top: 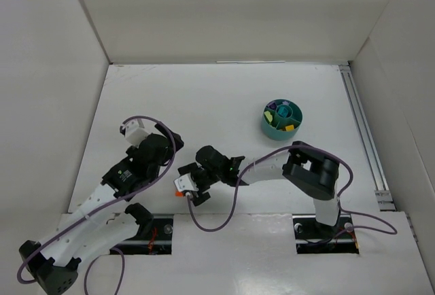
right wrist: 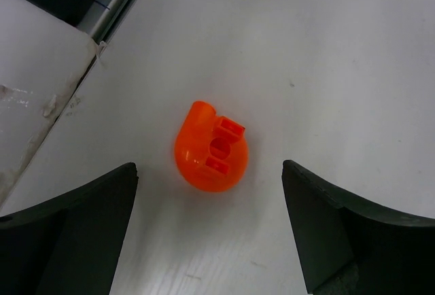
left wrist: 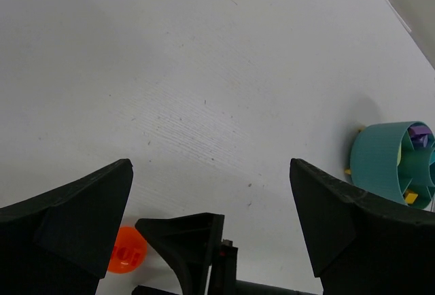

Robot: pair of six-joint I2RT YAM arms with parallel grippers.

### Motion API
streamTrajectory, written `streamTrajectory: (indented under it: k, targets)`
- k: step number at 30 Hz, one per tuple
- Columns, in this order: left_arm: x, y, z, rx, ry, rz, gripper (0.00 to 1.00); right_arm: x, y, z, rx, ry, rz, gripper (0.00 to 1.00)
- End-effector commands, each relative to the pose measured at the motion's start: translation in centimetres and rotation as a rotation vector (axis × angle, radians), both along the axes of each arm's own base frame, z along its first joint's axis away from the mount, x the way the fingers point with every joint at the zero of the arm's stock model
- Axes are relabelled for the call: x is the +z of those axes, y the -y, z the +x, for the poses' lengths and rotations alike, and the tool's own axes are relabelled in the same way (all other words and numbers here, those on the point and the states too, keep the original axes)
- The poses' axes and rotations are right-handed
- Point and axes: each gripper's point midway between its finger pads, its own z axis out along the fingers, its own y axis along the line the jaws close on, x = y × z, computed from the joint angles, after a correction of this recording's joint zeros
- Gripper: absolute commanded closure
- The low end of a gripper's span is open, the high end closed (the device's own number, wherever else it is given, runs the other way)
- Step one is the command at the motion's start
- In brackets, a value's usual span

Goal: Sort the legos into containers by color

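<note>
While the left hand (left wrist: 211, 166) hangs at the left with its two fingers wide apart and nothing between them, the step in hand looks to belong to the other arm. Just to its right, near the front edge of the tabletop (top: 224, 98), the round orange lego (right wrist: 211, 155) lies alone, its short stub pointing up-left and its hollows facing the right wrist camera. The right hand (right wrist: 209, 167) is poised over it, fingers spread, one on either side and both clear of the plastic, so it grips nothing yet.

To pick it up well, I would lower straight down with the lego kept midway between the fingers. The fingers should close on the broad round body, not on the stub. A rounded piece may squirt out sideways, so the close should be slow and square. The two hands sit close together, and the left is best kept where it is.

Far to the right and well apart stands the teal cup (top: 275, 132), with a yellow lego (top: 290, 128) and a purple lego (left wrist: 419, 132) in separate compartments. No orange shows inside, so the lego wants a compartment holding no other colour, released low over it.
</note>
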Motion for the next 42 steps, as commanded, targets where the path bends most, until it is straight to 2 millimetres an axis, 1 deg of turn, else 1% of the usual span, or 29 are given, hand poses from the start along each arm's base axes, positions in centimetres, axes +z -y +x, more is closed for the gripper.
streamTrajectory:
  k: [1, 2, 4, 6, 7, 8, 9, 10, 11, 13, 14, 16, 17, 18, 21, 22, 24, 25, 26, 27, 28, 29, 32, 33, 37, 39, 40, 41, 42]
  targets:
    - [0.3, -0.4, 0.1, 0.034, 0.022, -0.02, 0.0, 2.2, -2.5, -0.6, 0.082, -0.022, 0.1, 0.09]
    - [0.3, -0.4, 0.1, 0.034, 0.022, -0.02, 0.0, 0.9, -2.4, -0.7, 0.077, -0.041, 0.075, 0.11]
    - [-0.1, -0.5, 0.0, 0.034, 0.015, -0.014, 0.0, 0.7, -2.8, -0.7, 0.079, -0.054, 0.077, 0.16]
    - [-0.1, -0.5, 0.0, 0.034, 0.015, -0.014, 0.0, 0.5, -3.0, -0.9, 0.083, -0.068, 0.076, 0.19]
    - [-0.1, -0.5, 0.0, 0.034, 0.015, -0.014, 0.0, 0.5, -3.0, -0.9, 0.083, -0.068, 0.076, 0.25]
    - [-0.1, -0.5, 0.0, 0.034, 0.015, -0.014, 0.0, -0.1, -2.9, -0.9, 0.078, -0.082, 0.064, 0.26]
    - [-0.5, -0.5, 0.0, 0.034, 0.008, -0.008, 0.0, -0.1, -2.9, -0.9, 0.078, -0.082, 0.064, 0.27]
    - [-0.3, -0.6, -0.1, 0.034, 0.016, -0.015, 0.0, -0.5, -2.8, -1.0, 0.077, -0.086, 0.056, 0.33]
    - [-0.2, -0.6, -0.1, 0.034, 0.016, -0.015, 0.0, -0.5, -2.8, -1.2, 0.087, -0.093, 0.059, 0.34]
    - [-0.1, -0.5, -0.2, 0.027, 0.02, -0.025, 0.0, -0.7, -2.7, -0.8, 0.082, -0.107, 0.06, 0.34]
    - [-0.5, -0.5, -0.3, 0.027, 0.013, -0.019, 0.0, -0.7, -2.7, -0.8, 0.082, -0.107, 0.06, 0.34]
    - [-0.1, -0.5, -0.2, 0.027, 0.027, -0.031, 0.0, -1.1, -2.4, -0.1, 0.07, -0.116, 0.055, 0.34]
    - [-0.1, -0.5, -0.2, 0.027, 0.027, -0.031, 0.0, -1.0, -2.4, -0.2, 0.079, -0.122, 0.057, 0.34]
    - [-0.1, -0.5, -0.2, 0.027, 0.027, -0.031, 0.0, -1.0, -2.2, 0.3, 0.069, -0.121, 0.058, 0.34]
    - [-0.3, -0.4, -0.1, 0.027, 0.02, -0.025, 0.0, -1.8, -1.9, 0.2, 0.084, -0.149, 0.049, 0.31]
    - [-0.3, -0.4, -0.1, 0.027, 0.02, -0.025, 0.0, -1.8, -1.8, 0.6, 0.075, -0.149, 0.05, 0.31]
    - [-0.3, -0.3, 0.0, 0.027, 0.02, -0.025, 0.0, -1.9, -2.0, 0.6, 0.082, -0.153, 0.052, 0.31]
    - [-0.3, -0.3, 0.0, 0.027, 0.02, -0.025, 0.0, -1.8, -2.0, 0.4, 0.092, -0.16, 0.055, 0.33]
    - [-0.4, -0.3, 0.0, 0.022, 0.019, -0.017, 0.0, -2.3, -1.8, 0.8, 0.082, -0.164, 0.048, 0.37]
    - [-0.6, -0.3, 0.1, 0.022, 0.011, -0.011, 0.0, -2.2, -1.8, 0.6, 0.091, -0.17, 0.05, 0.43]
    - [-0.6, -0.3, 0.1, 0.022, 0.011, -0.01, 0.0, -2.1, -1.8, 0.4, 0.101, -0.177, 0.053, 0.44]
    - [-0.6, -0.3, 0.1, 0.022, 0.011, -0.01, 0.0, -2.6, -1.7, 0.4, 0.1, -0.181, 0.045, 0.44]
    - [-0.6, -0.3, 0.1, 0.022, 0.011, -0.01, 0.0, -2.7, -1.9, 0.0, 0.123, -0.199, 0.05, 0.52]
    - [-0.6, -0.3, 0.1, 0.022, 0.011, -0.01, 0.0, -3.2, -1.8, -0.1, 0.122, -0.204, 0.041, 0.54]
    - [-0.5, -0.2, 0.2, 0.017, 0.018, -0.008, 0.0, -2.7, -1.8, -0.2, 0.132, -0.205, 0.051, 0.61]
    - [-0.5, -0.1, 0.1, 0.01, 0.014, -0.013, 0.0, -1.6, -2.0, -0.1, 0.134, -0.193, 0.07, 0.64]
    - [-0.5, -0.1, 0.1, 0.01, 0.014, -0.013, 0.02, -0.4, -2.2, 0.0, 0.137, -0.18, 0.091, 0.67]
    - [-0.5, -0.1, 0.1, 0.01, 0.014, -0.013, 0.02, 0.0, -2.0, -0.1, 0.137, -0.177, 0.096, 0.67]
    - [-0.5, -0.1, 0.1, 0.01, 0.014, -0.013, 0.02, 0.9, -2.1, -0.1, 0.139, -0.167, 0.112, 0.68]
